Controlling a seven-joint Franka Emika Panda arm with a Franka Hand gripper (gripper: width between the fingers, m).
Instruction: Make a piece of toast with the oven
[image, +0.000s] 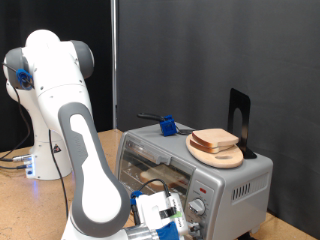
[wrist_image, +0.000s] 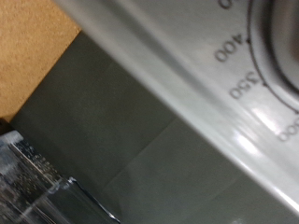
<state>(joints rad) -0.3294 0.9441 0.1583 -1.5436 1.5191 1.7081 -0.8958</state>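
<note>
A: Where's the claw (image: 172, 222)?
B: Low, right at the oven (image: 190, 165) front, beside the knobs (image: 197, 208). Open or closed, I can't tell.
A: And the toast (image: 215, 139)?
B: Up above the claw, on the wooden plate (image: 216, 155) atop the oven.

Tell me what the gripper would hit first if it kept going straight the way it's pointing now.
Probably the oven: the wrist view is filled by its silver front panel and a temperature knob close up. Exact depth is unclear, and the gripper fingers aren't clearly visible.
</note>
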